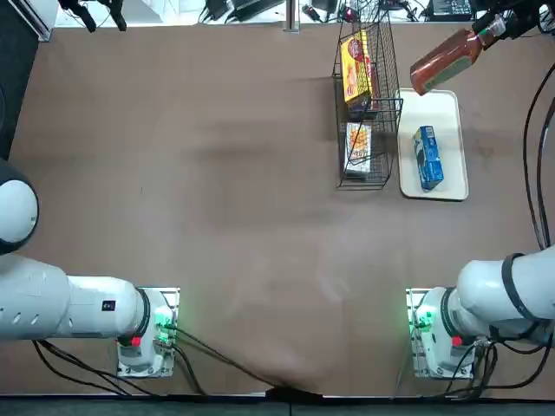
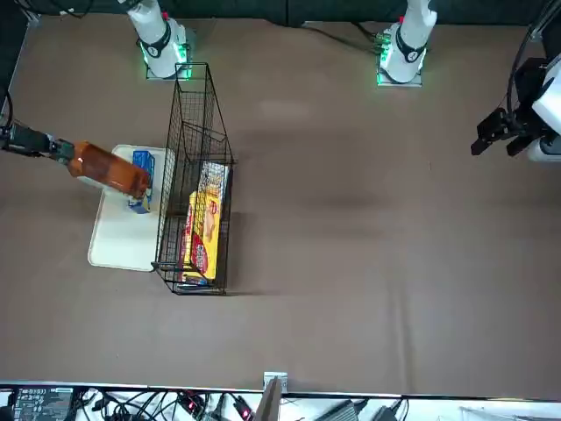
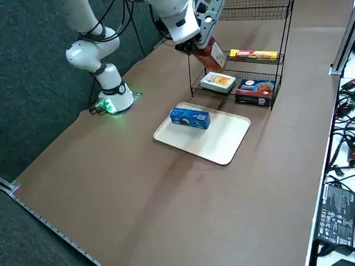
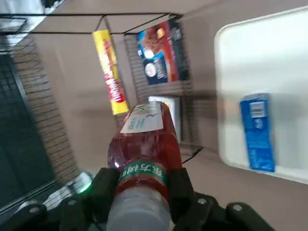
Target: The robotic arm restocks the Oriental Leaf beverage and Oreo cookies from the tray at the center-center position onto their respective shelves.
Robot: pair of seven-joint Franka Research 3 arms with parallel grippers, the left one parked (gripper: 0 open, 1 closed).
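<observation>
My right gripper is shut on the neck end of the Oriental Leaf bottle and holds it tilted in the air, over the tray's far end, beside the wire rack. In the wrist view the fingers clamp the bottle just below its label, and its base faces the rack's tiers. The blue Oreo packet lies on the white tray, apart from the gripper. From the side, the bottle hangs next to the rack's open front, above the tray.
The rack holds a yellow-and-red box on a middle tier, and a white box and a dark box on the bottom tier. Cables and equipment line the table's far edge.
</observation>
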